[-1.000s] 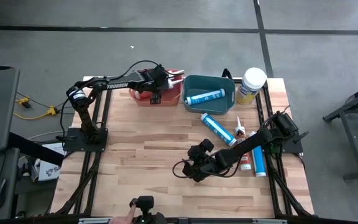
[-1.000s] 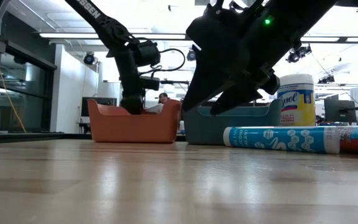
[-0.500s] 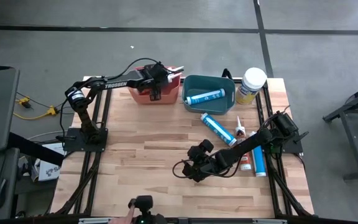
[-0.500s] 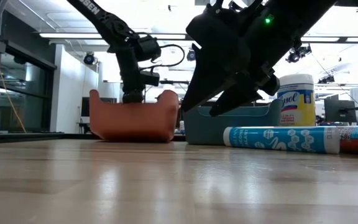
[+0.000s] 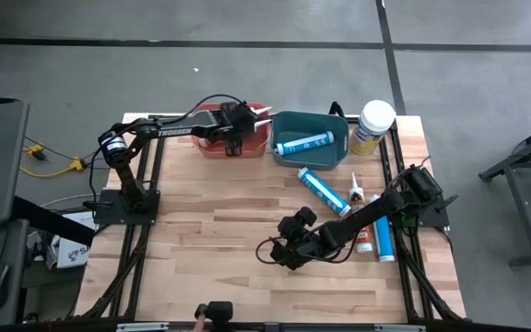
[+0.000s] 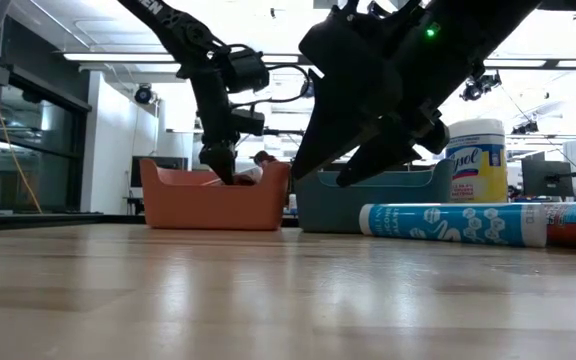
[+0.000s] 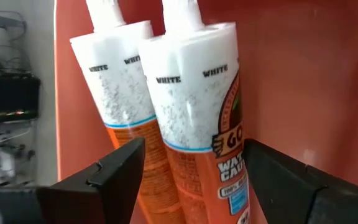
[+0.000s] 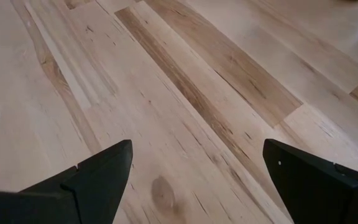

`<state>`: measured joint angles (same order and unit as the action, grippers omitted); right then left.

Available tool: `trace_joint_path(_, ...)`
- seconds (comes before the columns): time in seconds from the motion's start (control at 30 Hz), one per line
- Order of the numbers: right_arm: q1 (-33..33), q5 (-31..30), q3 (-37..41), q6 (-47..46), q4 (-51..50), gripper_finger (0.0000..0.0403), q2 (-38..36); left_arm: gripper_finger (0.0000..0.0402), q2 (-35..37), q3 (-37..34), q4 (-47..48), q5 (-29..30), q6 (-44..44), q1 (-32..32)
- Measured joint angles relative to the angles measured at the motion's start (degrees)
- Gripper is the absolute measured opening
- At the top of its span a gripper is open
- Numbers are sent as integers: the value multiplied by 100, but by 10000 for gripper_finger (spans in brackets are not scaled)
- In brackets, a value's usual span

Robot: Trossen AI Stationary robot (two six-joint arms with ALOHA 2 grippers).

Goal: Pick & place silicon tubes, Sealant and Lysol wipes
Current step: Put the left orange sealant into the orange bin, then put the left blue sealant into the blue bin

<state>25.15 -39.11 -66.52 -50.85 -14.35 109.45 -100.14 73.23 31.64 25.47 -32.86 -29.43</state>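
The left arm reaches across the far left of the table. Its left gripper points down into the orange bin; the fingers are apart around two white-topped sealant tubes, and a grip cannot be told. The right gripper hangs low over bare wood in the middle, wide open and empty. The Lysol wipes stand at the far right corner, beside the teal bin. Tubes lie loose on the right side.

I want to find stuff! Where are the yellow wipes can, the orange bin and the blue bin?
Wipes can (image 5: 373,122), high view, on its white lid.
Orange bin (image 6: 208,203), low view, on its front wall.
Blue bin (image 5: 278,124), high view, on its left rim.
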Motion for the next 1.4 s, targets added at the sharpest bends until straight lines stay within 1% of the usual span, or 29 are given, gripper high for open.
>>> trace_joint_path(0.1,0,26,0,31,8,358,0,264,36,0,112,227,-16,82)
trace_joint_path(0.3,0,31,0,111,26,358,0,264,150,2,186,390,-31,225)
trace_joint_path(0.5,0,28,-29,366,-4,358,-73,264,637,2,151,372,15,249)
trace_joint_path(0.63,-29,36,-59,584,-128,358,-251,264,1176,2,264,171,154,244)
trace_joint_path(0.73,-85,7,-59,747,-391,358,-574,264,1622,2,339,-287,405,244)
trace_joint_path(0.87,-200,-238,-61,917,-1016,358,-1198,264,2068,4,377,-1077,790,246)
trace_joint_path(1.03,-283,-568,-61,1212,-1683,358,-2134,264,2296,-4,693,-2064,1054,244)
trace_joint_path(1.17,-304,-658,-61,1285,-2194,358,-2835,264,2354,-20,727,-2500,1261,244)
trace_joint_path(1.23,-306,-702,-61,1252,-2457,358,-3125,264,2481,-135,730,-2798,1358,243)
trace_joint_path(1.3,-314,-703,-61,1188,-2711,358,-3351,264,2607,-314,416,-2958,1414,249)
trace_joint_path(1.4,-351,-517,-61,1018,-3092,358,-3580,264,2776,-757,161,-3314,1658,246)
